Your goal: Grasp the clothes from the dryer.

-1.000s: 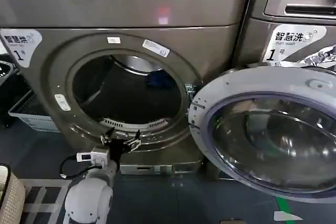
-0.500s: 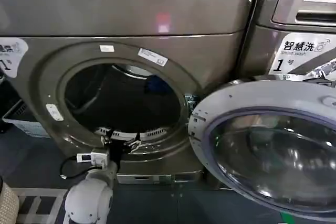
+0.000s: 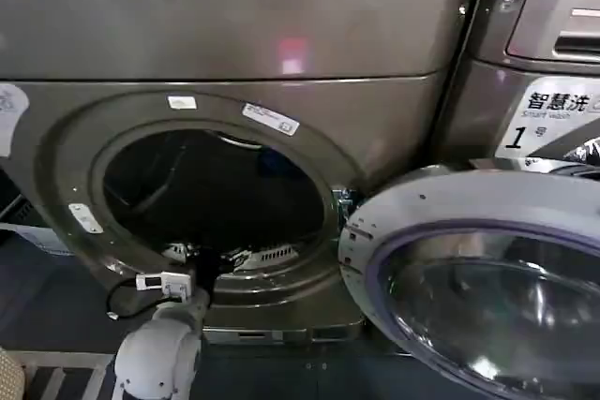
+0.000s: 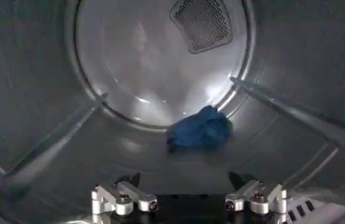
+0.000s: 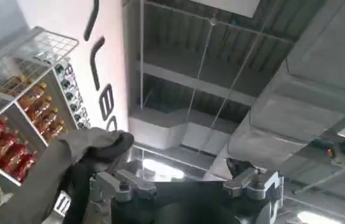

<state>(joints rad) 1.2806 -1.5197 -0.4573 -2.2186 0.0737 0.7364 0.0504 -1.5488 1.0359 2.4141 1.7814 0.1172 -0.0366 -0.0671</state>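
Left gripper [image 4: 188,204], jaws apart, at dryer [image 3: 375,128] mouth; blue garment [image 4: 199,129] lies deep, so a short reach risks closing on nothing.

My left gripper [image 3: 208,258] sits at the lower lip of the dryer [image 3: 234,35] porthole, fingers spread. Ahead, the drum [image 4: 160,61] is open space; ribs [image 4: 294,112] run along its walls at left and right of the wrist frame. The blue clothes [image 4: 198,129] lie centre frame on the drum floor. The swung-open door [image 3: 478,278] blocks the head frame's lower right.
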